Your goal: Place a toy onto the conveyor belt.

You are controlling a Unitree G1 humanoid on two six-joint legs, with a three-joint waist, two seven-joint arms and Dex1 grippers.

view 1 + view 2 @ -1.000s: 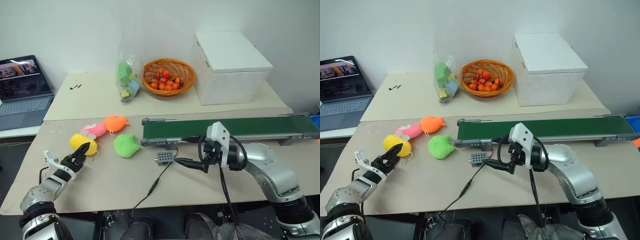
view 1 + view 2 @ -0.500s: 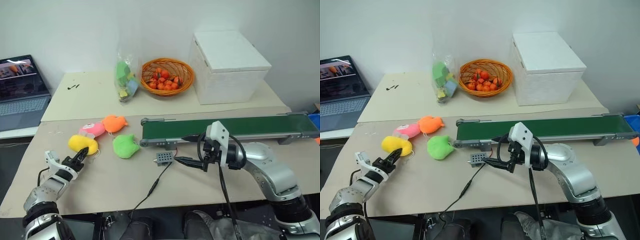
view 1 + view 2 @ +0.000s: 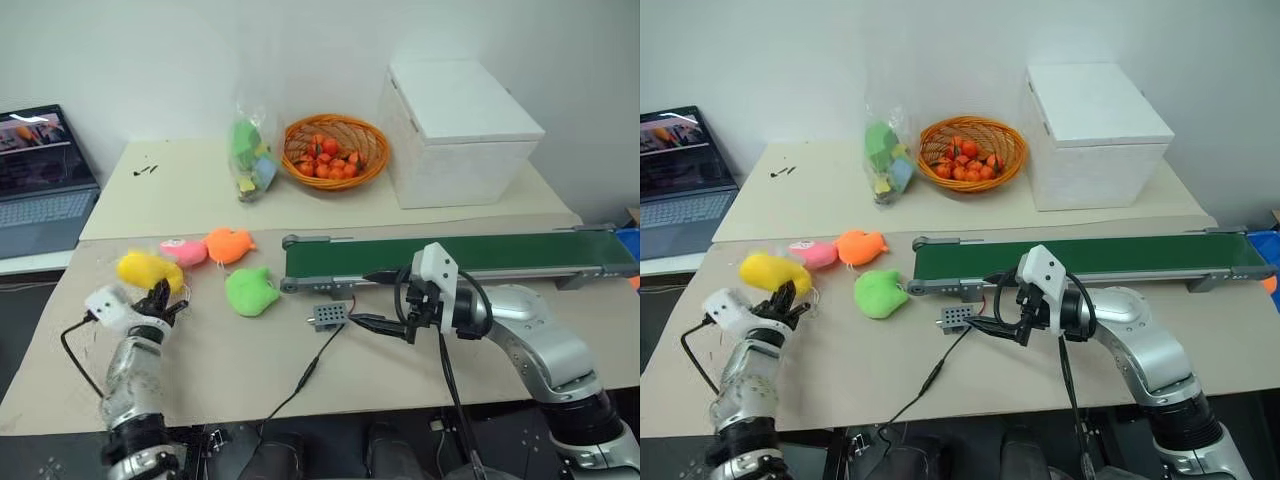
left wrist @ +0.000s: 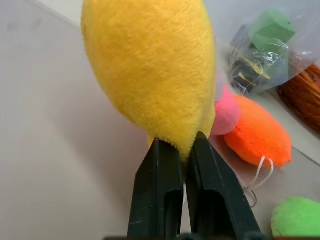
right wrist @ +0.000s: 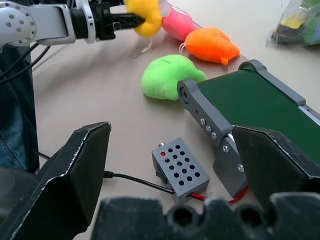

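From the head camera I see a beige table (image 3: pixel 420 370) against a white wall, the conveyor belt (image 3: pixel 470 255) crossing its right half; my left gripper (image 3: pixel 157 297) pinches the toy (image 3: pixel 140 268) clear of the tabletop; the left wrist view shows fingers (image 4: pixel 159 190) clamped on yellow plush; the right wrist view shows my right gripper (image 5: pixel 182 165) spread wide, empty, near the belt's end.

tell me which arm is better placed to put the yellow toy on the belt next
Left. The left gripper is already shut on the yellow toy, lifted off the table. The right gripper is open and empty, hanging beside the conveyor belt's near end.
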